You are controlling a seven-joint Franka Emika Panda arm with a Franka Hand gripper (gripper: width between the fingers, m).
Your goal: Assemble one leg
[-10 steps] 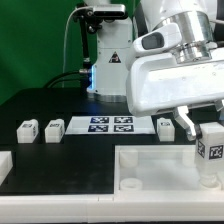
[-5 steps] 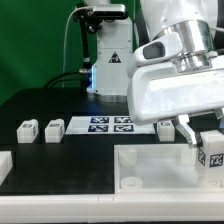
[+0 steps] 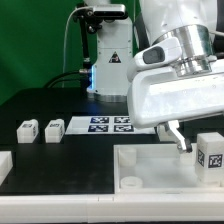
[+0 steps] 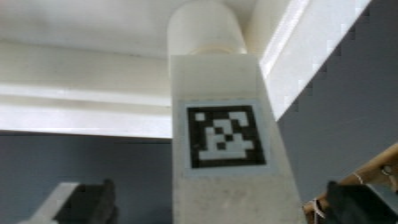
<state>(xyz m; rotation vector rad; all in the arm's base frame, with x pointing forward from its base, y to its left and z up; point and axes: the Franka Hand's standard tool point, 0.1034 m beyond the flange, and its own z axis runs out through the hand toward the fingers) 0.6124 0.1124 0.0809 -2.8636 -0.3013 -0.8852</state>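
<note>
Nearest the camera in the exterior view, the large white tray-like part (image 3: 150, 168) lies directly below the pincer (image 4: 217, 203). The leg (image 3: 211, 152) stands upright at its corner, tag facing out. In the wrist view the same leg rises between the two fingers (image 4: 79, 205) with a dark gap on either side, so the pincer reads as released (neither pad appears to touch the plastic).

That is the change. Half a second ago the visible finger (image 3: 181, 142) sat closer in against the leg. Now it stands off to the exterior view's left of it, and the hand above has hardly moved. The leg has barely shifted and has not tipped, which suggests it is seated in the tray-like part and stands by itself. Whether it is fully tightened cannot be told. This is probably a let-go between turns, or the close of the step.

Farther back, beyond the pincer, the marker board (image 3: 110, 124) lies flat. Well off to the exterior view's left of the pincer, two spare pegs (image 3: 27, 129) sit on the dark table (image 3: 60, 105).
</note>
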